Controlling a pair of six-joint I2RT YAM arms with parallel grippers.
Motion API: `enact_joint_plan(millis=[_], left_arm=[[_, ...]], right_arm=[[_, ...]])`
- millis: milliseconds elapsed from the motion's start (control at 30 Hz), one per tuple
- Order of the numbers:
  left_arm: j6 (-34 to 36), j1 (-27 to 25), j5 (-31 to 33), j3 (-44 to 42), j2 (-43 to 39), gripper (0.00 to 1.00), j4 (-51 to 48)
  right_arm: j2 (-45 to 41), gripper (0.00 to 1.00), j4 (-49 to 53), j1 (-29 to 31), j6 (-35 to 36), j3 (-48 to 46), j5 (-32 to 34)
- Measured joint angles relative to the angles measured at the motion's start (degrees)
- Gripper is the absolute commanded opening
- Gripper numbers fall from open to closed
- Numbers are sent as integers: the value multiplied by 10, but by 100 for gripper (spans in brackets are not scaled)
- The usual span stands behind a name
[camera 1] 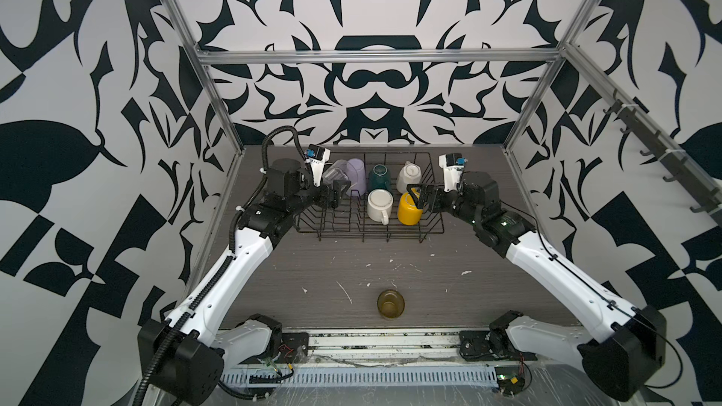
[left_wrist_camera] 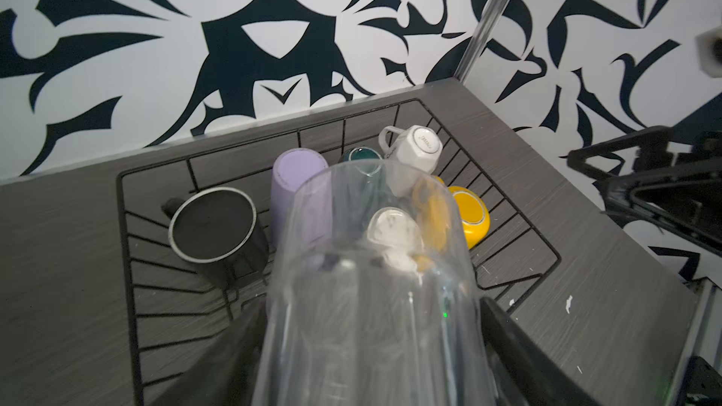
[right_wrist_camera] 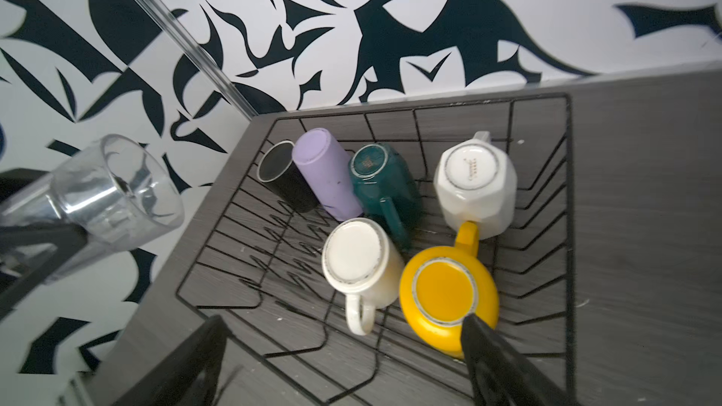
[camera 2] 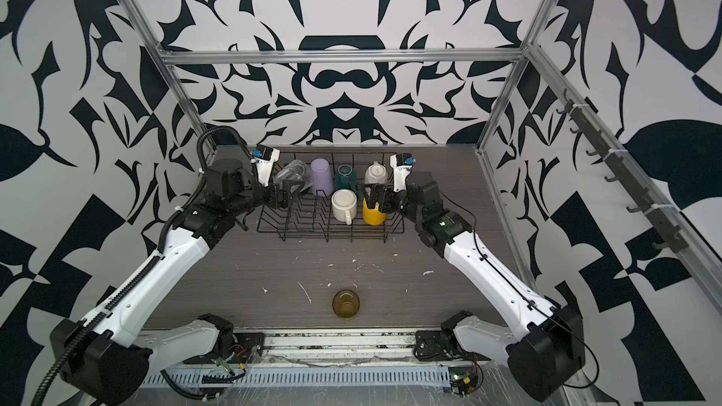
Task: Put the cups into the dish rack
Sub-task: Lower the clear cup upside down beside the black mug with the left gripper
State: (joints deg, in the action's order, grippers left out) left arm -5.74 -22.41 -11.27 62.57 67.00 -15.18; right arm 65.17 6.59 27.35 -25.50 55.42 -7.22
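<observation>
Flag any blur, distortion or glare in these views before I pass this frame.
Left wrist view: the clear glass fills the foreground, soft, warping what lies behind it. Right wrist view: the right gripper's fingers are blurred, the dish rack in focus. Both top views: evenly lit, no strong glare.

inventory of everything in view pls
dish rack: 1, black wire, far on table
black mug: 1, black, rack far left
lilac tumbler: 1, lilac, rack far row
teal mug: 1, teal, rack far row
faceted mug: 1, white, rack far right
plain mug: 1, white, rack near row
yellow mug: 1, yellow, rack near right
clear glass: 1, clear, in left hand
olive glass: 1, amber-olive, table front
left hand: 1, black, gripping clear glass
right hand: 1, black, open over rack
</observation>
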Motion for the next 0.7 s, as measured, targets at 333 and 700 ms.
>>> enact_joint_plan(millis=[333, 700], left_arm=[[-19, 2, 56, 86, 70, 0, -138], [-37, 9, 89, 156, 180, 0, -257]], right_arm=[[-16, 99, -4, 0, 0, -20, 37], [-21, 98, -8, 0, 0, -34, 40]])
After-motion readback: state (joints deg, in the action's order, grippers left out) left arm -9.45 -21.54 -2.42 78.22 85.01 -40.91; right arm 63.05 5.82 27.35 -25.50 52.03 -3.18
